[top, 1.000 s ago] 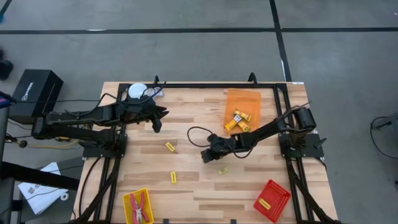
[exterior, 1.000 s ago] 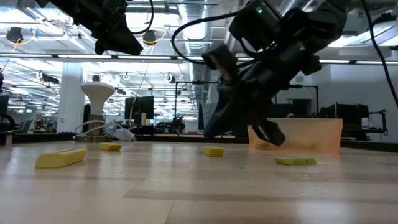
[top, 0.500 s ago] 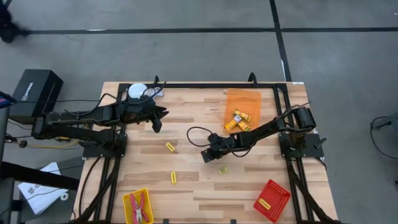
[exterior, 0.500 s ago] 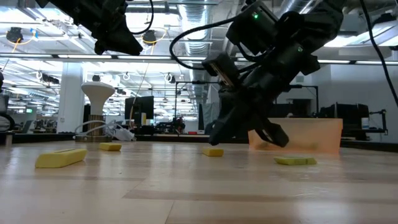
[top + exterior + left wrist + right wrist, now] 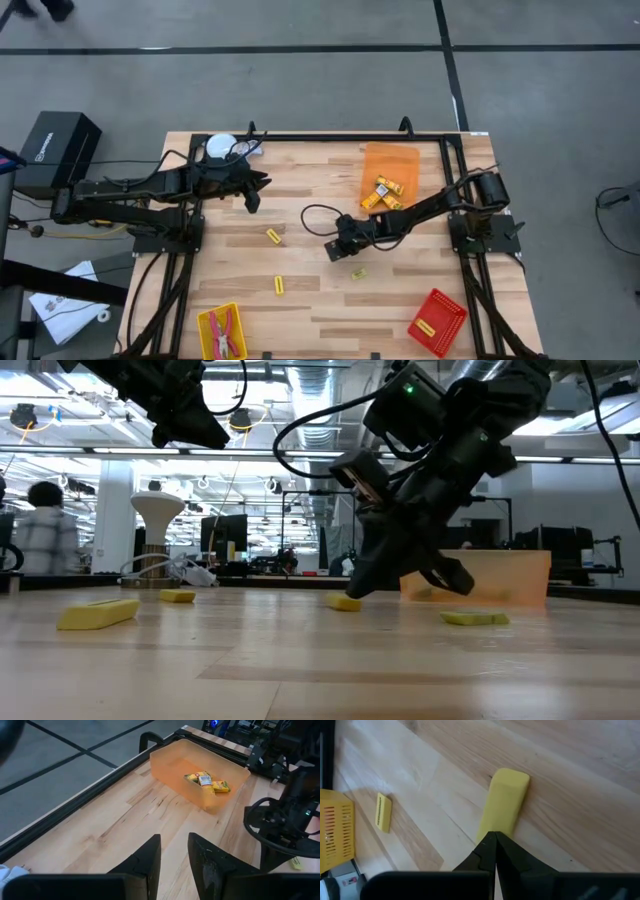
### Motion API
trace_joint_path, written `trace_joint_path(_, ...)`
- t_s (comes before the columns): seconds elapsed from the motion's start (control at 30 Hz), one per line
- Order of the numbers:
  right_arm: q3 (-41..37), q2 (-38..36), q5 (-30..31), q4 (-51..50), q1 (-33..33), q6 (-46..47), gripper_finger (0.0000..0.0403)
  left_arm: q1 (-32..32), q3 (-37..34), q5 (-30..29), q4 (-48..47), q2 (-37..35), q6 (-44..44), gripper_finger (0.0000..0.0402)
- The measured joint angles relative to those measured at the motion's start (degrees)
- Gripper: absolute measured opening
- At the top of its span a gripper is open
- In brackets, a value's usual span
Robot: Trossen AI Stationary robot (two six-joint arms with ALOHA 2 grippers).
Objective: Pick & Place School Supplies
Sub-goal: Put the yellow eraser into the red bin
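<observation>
Yellow blocks lie flat on the wooden table: one (image 5: 273, 235) left of centre, one (image 5: 279, 285) nearer the front, one (image 5: 358, 273) right of centre. Another yellow block (image 5: 506, 795) lies just ahead of my right gripper (image 5: 491, 840); the arm hides it from above. That gripper (image 5: 333, 252) is shut and slants down at mid-table, its tips low beside this block (image 5: 343, 603). My left gripper (image 5: 252, 200) hangs open and holds nothing above the far left part of the table. One red-handled tool lies in the yellow tray (image 5: 205, 325). My right gripper has its shut fingertips (image 5: 487, 845) at one short end (image 5: 492, 827) of the yellow block, slanting down at it from the table's right. The block lies flat on the table. I cannot tell whether the tips touch it.
An orange tray (image 5: 392, 158) at the far right holds several yellow packs. A red tray (image 5: 447, 305) at the near right holds a yellow block. A white cup-like object (image 5: 221, 146) stands at the far left corner. A person (image 5: 45, 530) shows in the room behind.
My right gripper has tipped further downward, and its shut tips have sunk toward the yellow block under it. The blocks have kept their places.
</observation>
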Motion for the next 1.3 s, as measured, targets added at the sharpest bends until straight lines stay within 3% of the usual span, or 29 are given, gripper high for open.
trace_joint_path(0.73,-0.20,0.23,-3.85,-4.45,-4.45,-6.01,0.0000,0.00,0.00,0.01,-0.07,0.00,0.00,0.0092)
trace_joint_path(1.3,-0.57,-2.64,-1.57,2.47,-6.45,-7.41,0.0000,0.31,0.00,0.02,-0.09,0.53,0.00,0.0092)
